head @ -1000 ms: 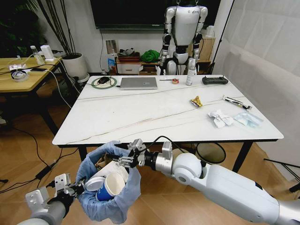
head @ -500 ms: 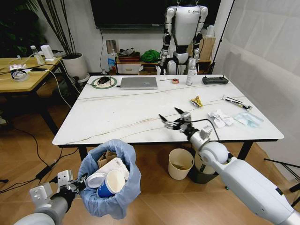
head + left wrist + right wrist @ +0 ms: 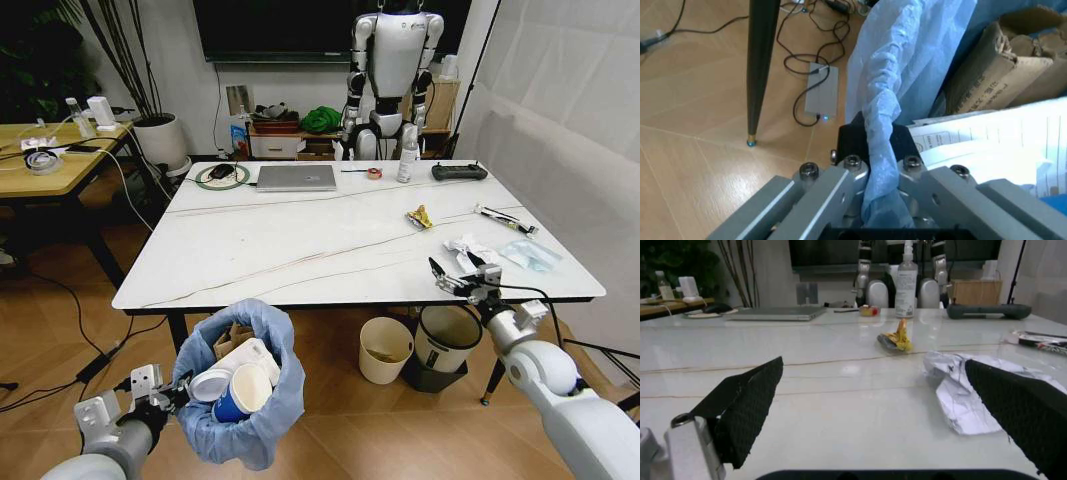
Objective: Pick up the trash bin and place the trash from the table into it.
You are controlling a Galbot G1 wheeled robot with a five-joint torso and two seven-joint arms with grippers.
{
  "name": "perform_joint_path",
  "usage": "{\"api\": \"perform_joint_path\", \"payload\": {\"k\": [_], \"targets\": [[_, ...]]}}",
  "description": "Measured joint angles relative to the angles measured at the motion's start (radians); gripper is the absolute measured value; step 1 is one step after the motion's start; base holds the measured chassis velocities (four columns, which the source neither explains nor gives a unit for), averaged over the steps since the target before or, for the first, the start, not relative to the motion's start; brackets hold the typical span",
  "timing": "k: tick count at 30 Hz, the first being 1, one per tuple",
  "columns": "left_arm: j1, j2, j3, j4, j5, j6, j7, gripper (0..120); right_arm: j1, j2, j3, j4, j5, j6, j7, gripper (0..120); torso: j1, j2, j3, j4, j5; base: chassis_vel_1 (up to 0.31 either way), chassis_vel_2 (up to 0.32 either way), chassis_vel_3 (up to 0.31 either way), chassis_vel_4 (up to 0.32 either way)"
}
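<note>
The trash bin [image 3: 250, 435], lined with a light-blue bag, hangs low in front of the table [image 3: 280, 250]. My left gripper [image 3: 172, 393] is shut on its rim and bag [image 3: 881, 165]. Inside lie a blue paper cup [image 3: 243, 393], white wrappers and brown cardboard [image 3: 1000, 65]. My right gripper [image 3: 462, 279] is open at the table's front right edge, just short of a crumpled white tissue [image 3: 468, 252]. In the right wrist view the tissue [image 3: 960, 390] lies ahead of the open right gripper [image 3: 872, 365]. A yellow wrapper [image 3: 419, 216] [image 3: 897, 339] sits farther back.
A pale wrapper [image 3: 528, 254] and a thin packet [image 3: 505, 219] lie at the table's right. A laptop [image 3: 295, 177], spray bottle [image 3: 407, 152] and black controller [image 3: 458, 171] line the far edge. A cream bucket [image 3: 385, 349] and round bin [image 3: 447, 335] stand underneath.
My right gripper has swung from above the bin to the right, to the table's front right edge by the tissue. The left gripper still holds the bin.
</note>
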Motion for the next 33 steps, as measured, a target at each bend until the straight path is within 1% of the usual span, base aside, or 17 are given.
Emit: {"api": "perform_joint_path", "payload": {"k": [1,2,3,6,7,12,15,23,33], "targets": [[0.010,-0.002,-0.001,-0.006,0.000,-0.001,0.000,0,-0.041,0.015,0.036,0.015,-0.001,0.003,-0.016,100,0.000,0.000,0.000,0.0001,-0.0002,0.000,0.000,0.000,0.000],[0.014,-0.002,-0.002,-0.007,0.000,-0.001,0.001,0,-0.056,0.021,0.048,0.020,-0.001,0.003,-0.022,100,0.000,0.000,0.000,0.0001,-0.0003,0.000,0.000,0.000,0.000],[0.039,-0.009,-0.001,-0.013,0.019,-0.010,0.009,0,-0.160,0.075,0.137,0.045,-0.024,0.020,-0.056,100,0.000,0.000,0.000,0.0002,-0.0004,0.000,0.000,0.000,0.000],[0.046,-0.012,0.001,-0.020,0.027,-0.013,0.012,0,-0.200,0.116,0.182,0.056,-0.029,0.027,-0.074,100,0.000,0.000,0.000,0.0000,-0.0006,0.000,0.000,0.000,0.000],[0.046,-0.012,0.001,-0.020,0.027,-0.013,0.012,0,-0.200,0.116,0.182,0.056,-0.029,0.027,-0.074,100,0.000,0.000,0.000,0.0000,-0.0006,0.000,0.000,0.000,0.000],[0.046,-0.012,0.007,-0.021,0.029,-0.013,0.012,0,-0.222,0.185,0.216,0.045,-0.026,0.044,-0.089,100,0.000,0.000,0.000,0.0002,-0.0004,0.000,0.000,0.000,0.000],[0.047,-0.010,0.007,-0.021,0.029,-0.013,0.012,0,-0.225,0.200,0.222,0.041,-0.022,0.047,-0.092,100,0.000,0.000,0.000,0.0001,-0.0006,0.000,0.000,0.000,0.000],[0.048,-0.010,0.007,-0.022,0.027,-0.013,0.012,0,-0.228,0.230,0.222,0.035,-0.010,0.051,-0.099,100,0.000,0.000,0.000,0.0003,-0.0007,-0.013,-0.006,0.004,0.009],[0.048,-0.010,0.006,-0.024,0.024,-0.013,0.011,0,-0.230,0.249,0.222,0.031,-0.011,0.057,-0.107,100,0.000,0.000,0.000,0.0001,-0.0005,-0.105,-0.099,0.104,0.112]]}}
